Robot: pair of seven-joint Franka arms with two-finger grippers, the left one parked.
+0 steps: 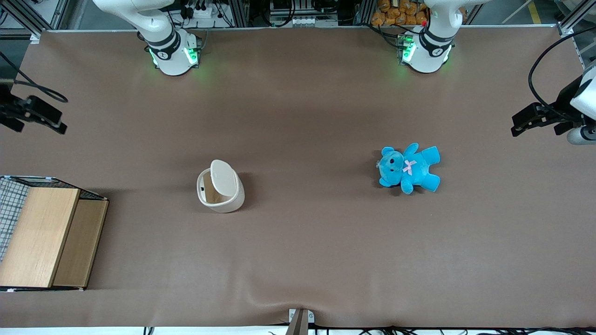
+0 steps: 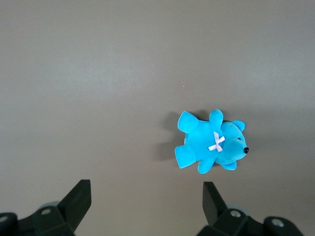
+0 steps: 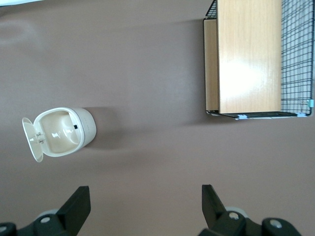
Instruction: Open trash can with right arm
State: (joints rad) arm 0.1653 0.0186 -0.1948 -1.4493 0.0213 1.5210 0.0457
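Nearest the front camera, at the working arm's end of the table point(image 1: 298, 260), sits a wooden box point(image 1: 42, 235) with a wire mesh side point(image 1: 10, 204); its pale top panel lies flat and a darker wooden panel runs alongside it. In the right wrist view the same box point(image 3: 248, 56) shows its light top and the black mesh next to it.

A little farther from the camera, and toward the middle of the table, stands the trash can point(image 1: 220, 186). It is upright on the brown table cover, well apart from the box. Its lid point(image 1: 224, 177) is swung up and stands open, and the tan inside shows below it. The right wrist view also shows the trash can point(image 3: 61, 131) with the lid point(image 3: 30, 140) tipped out at one side and the hollow inside open to view.

Toward the parked arm's end, a blue teddy point(image 1: 409, 168) lies on its back with a pink bow on its chest, well apart from the trash can.

Farther still, at the working arm's edge of the table, the gripper point(image 1: 35, 116) hangs above the table cover, well away from the trash can. Its fingers point(image 3: 78, 206) are spread wide and hold nothing.
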